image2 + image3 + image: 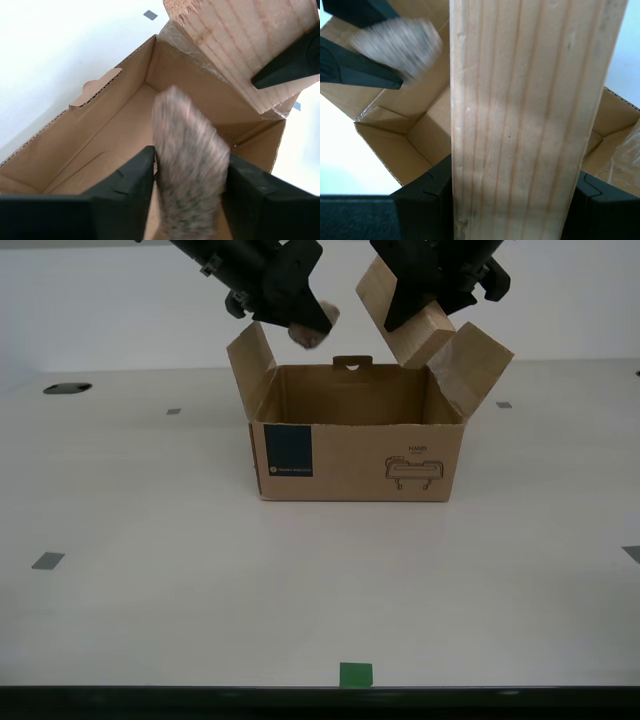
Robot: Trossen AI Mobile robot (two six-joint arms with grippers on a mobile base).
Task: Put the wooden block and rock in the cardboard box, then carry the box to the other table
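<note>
smooth off-white table (150,540), grey tape squares (47,561), green tape mark (355,674)

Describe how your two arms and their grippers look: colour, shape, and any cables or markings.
Both arms are black. My first gripper and my second gripper each have two matte black fingers with flat, angular faces, wide at the base and tapering to wedge-shaped tips. The exterior view shows bulky black housings with rounded knobs above them. I see no markings; cables are not clear enough to tell.

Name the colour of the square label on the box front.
Dark navy label on the brown cardboard box; clearest in the exterior view.
</note>
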